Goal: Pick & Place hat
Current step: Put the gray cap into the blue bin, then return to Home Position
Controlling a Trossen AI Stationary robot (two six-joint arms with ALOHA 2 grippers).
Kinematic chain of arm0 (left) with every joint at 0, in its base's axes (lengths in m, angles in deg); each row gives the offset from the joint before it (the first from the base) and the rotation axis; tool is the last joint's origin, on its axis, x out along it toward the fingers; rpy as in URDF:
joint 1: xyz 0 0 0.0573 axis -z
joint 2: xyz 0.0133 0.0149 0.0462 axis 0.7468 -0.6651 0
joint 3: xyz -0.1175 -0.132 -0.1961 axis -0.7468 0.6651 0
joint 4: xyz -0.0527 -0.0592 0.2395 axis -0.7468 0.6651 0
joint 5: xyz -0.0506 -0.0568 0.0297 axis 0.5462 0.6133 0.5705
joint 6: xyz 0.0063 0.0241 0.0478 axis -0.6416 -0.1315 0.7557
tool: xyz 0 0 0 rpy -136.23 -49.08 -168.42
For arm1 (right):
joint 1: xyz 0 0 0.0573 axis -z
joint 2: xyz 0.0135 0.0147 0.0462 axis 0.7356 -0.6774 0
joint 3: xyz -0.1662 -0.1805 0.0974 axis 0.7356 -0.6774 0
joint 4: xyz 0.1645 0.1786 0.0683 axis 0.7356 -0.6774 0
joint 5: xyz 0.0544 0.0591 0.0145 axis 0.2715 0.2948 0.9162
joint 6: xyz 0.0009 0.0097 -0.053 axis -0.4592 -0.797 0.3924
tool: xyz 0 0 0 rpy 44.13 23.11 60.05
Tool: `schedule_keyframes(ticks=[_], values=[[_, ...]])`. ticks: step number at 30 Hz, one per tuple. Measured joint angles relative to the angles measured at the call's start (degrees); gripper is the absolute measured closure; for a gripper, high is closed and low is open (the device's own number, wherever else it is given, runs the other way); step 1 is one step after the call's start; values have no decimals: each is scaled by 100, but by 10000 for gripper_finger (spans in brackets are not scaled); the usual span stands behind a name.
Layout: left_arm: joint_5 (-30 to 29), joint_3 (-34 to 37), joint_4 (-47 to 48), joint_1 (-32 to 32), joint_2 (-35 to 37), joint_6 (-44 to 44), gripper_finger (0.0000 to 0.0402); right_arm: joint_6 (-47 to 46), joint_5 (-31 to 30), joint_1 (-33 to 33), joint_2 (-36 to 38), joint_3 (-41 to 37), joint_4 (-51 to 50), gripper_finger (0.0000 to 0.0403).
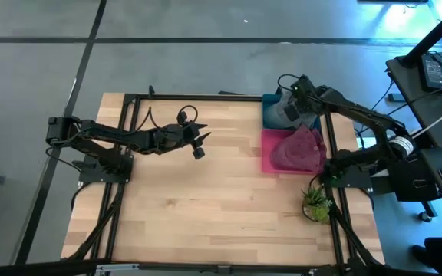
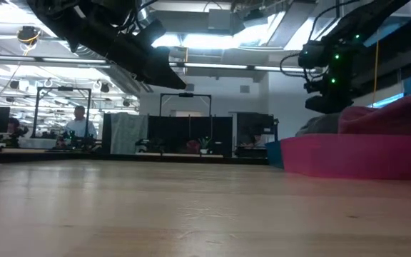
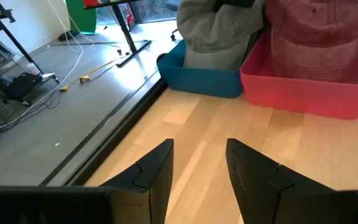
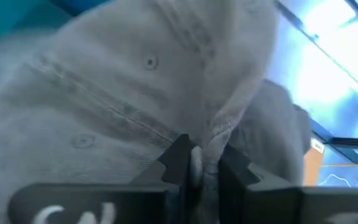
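A grey cap sits in a blue bin at the table's far right. In the left wrist view the cap rises above the bin's rim. My right gripper is over it, shut on its cloth. A maroon cap lies in the pink bin beside the blue one. My left gripper hovers open over the table's middle, empty, its fingers pointing at the bins. My right gripper pinches a raised fold of the grey cap's crown cloth between its two fingers, coming from above. The cloth bunches into a ridge at the fingertips. The cap's lower part is still inside the blue bin.
A small potted plant stands at the table's right edge, near side of the pink bin. Bare wood spreads over the table's middle and near side. A black frame runs along the table's edges.
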Motion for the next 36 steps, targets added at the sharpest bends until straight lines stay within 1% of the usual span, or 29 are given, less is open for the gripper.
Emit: schedule_keyframes(ticks=[4,6,10,13,16,20,21,23,25,27,28,31,33,36], values=[[2,0,-2,0,1,2,256,38,-46,-2,-208,0,-69,321],[0,0,-1,0,1,2,256,-2,-44,-2,-230,1,-146,299],[2,0,0,0,2,2,256,-219,48,-2,-227,189,-377,231],[2,0,-1,0,2,2,256,-397,9,-2,-223,452,-587,171],[0,0,4,0,2,4,258,-476,7,-2,-223,791,-892,125],[-203,0,213,-18,9,108,260,-627,7,-109,-211,1241,-1274,91],[-301,8,325,-48,57,43,260,-668,36,-194,-163,1289,-1280,86],[-458,129,347,-173,242,-167,260,-673,286,-512,-13,1293,-1226,82],[-426,410,258,-311,521,-424,261,-708,602,-1011,240,1117,-859,81],[-175,773,-7,-420,833,-578,260,-718,818,-1653,558,732,-352,80],[23,954,-248,-455,989,-643,261,-699,934,-2011,742,481,56,80],[435,1479,-708,-529,1533,-779,260,-497,1351,-3063,1319,-478,1567,80],[424,1791,-689,-563,1990,-922,261,-422,1698,-3642,1702,-1210,2732,80],[295,2171,-665,-575,2644,-972,260,-445,2276,-4167,2213,-2254,4232,80]])
